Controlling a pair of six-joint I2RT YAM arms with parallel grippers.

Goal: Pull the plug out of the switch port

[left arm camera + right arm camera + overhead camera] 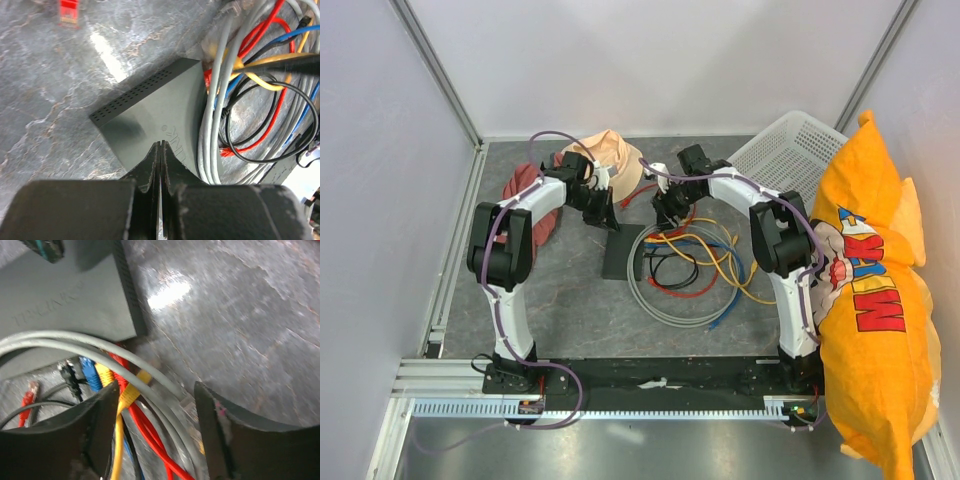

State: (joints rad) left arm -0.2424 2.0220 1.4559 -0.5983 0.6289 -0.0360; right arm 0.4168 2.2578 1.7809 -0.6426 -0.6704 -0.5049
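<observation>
The switch (618,257) lies flat on the grey surface (240,330) between the two arms, just in front of the peach hat (618,154). A tangle of cables (692,262) sits against its right side. The left pincer (159,151) has its tips pressed together with nothing between them, and it is down over the switch's top near one end. The right pincer (155,407) is at the cabled edge with its jaws apart. The yellow plug (131,392) and two grey cables (75,340) lie in the gap, the plug close to one finger (102,412). A blue plug (89,372) and a black plug (67,373) sit beside it at the switch's edge. Whether any plug is seated in a port cannot be told.
</observation>
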